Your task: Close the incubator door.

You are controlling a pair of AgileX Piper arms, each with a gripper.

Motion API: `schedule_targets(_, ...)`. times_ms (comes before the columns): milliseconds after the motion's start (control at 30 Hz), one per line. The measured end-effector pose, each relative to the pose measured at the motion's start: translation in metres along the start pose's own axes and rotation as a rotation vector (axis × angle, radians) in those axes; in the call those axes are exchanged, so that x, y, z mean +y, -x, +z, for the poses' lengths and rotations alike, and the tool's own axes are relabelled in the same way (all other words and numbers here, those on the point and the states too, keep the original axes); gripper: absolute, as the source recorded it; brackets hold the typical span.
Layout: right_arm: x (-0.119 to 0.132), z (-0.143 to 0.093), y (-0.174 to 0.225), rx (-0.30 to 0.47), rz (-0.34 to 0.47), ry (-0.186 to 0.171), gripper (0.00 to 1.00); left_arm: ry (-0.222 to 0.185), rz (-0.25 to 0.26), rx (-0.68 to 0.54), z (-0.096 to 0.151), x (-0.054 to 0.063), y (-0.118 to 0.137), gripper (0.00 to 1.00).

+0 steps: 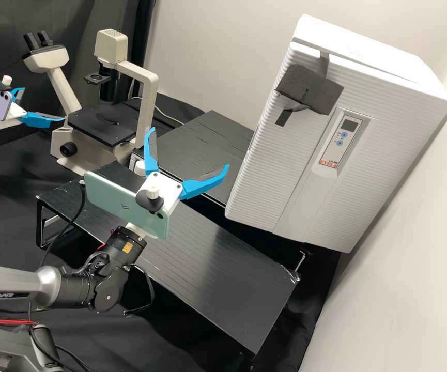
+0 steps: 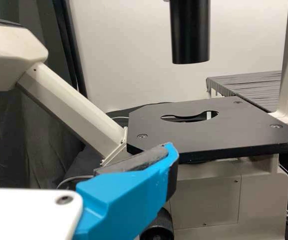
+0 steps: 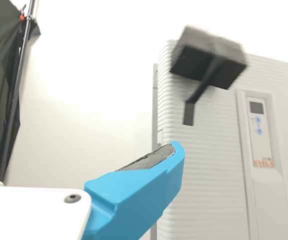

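The white incubator (image 1: 337, 139) stands at the right in the high view, its ribbed door (image 1: 270, 155) lying near the body; whether a slim gap remains I cannot tell. A dark grey block handle (image 1: 308, 90) is fixed on the door's upper part. My right gripper (image 1: 190, 148) is open and empty, left of the door and apart from it. In the right wrist view, one blue finger of the right gripper (image 3: 139, 190) appears before the door (image 3: 203, 175) and the handle (image 3: 208, 57). My left gripper (image 1: 42, 105) stands open by the microscope; the left wrist view shows the left gripper (image 2: 126, 200) near the stage.
A microscope (image 1: 143, 82) with a black stage (image 1: 102, 124) stands at the back left. One black slatted stand (image 1: 207, 258) spans the front middle, and another black platform (image 1: 202, 139) lies behind, beside the incubator. A white wall (image 1: 414, 248) rises at the right.
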Motion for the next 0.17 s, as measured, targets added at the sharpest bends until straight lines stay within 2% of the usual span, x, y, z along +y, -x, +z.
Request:
schedule_targets(100,-0.0045,-0.0007,0.0017,-0.002,0.011,-0.041,1.00,0.000,0.000,0.000,0.0000,0.0000,0.0000,1.00)
schedule_targets(167,-0.0069,-0.0006,0.0025,-0.003,0.003,-0.053,1.00,0.000,0.000,0.000,0.0000,0.0000,0.0000,1.00)
